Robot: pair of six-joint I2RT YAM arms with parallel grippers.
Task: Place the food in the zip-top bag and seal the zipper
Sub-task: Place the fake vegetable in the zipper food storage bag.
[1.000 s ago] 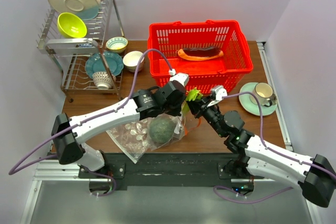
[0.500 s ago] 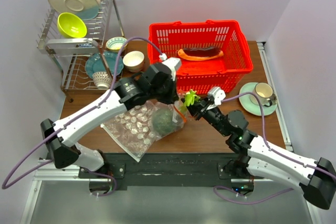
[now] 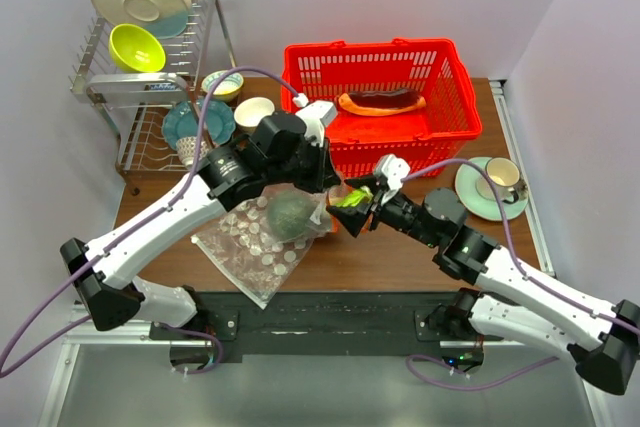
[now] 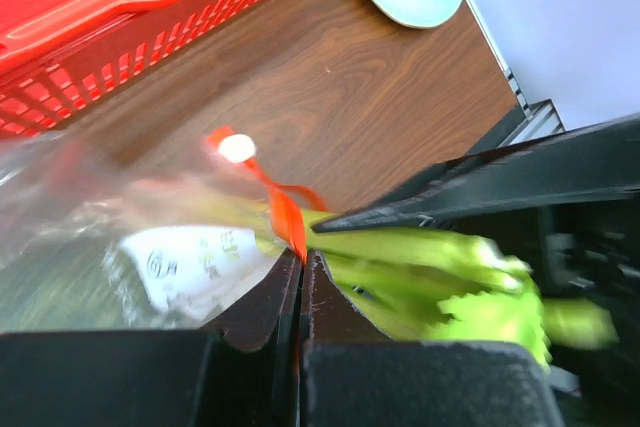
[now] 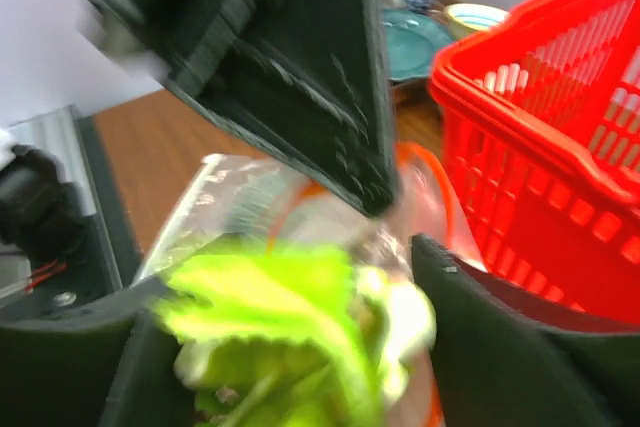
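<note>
Two arms meet at mid-table (image 3: 400, 252), in front of the red basket (image 3: 455, 97).

Top view: the left arm runs in a long diagonal from its base with the wrist bent down. This puts the left gripper (image 3: 325, 185) at the mouth of the zip-top bag (image 3: 316, 227). The right arm is raised and outstretched. The right gripper (image 3: 357, 203) brings the light-green stalks (image 3: 347, 198) to that same mouth. The dark green ball (image 3: 287, 215) is inside the bag, which lies partly over a dotted bag (image 3: 245, 249). The red-brown slab (image 3: 380, 102) lies in the basket, not yet bagged.

Left wrist view: the jaws are pressed almost together, pinching the zipper (image 4: 283, 209) and lifting that mouth edge. The stalks lie just beside the pinch. Whether their tips have passed the edge cannot be told.

Right wrist view: blurred. The fingers are opening on both sides of the stalks, with the bag film right ahead.

Handling, judged:
- The film is thin, limp and slippery, so the stiffer zipper strip is the sound hold.
- The stalks look light and soft; a mid-length grip lets the free end lead in.
- The ball may roll if the bag tips.
</note>
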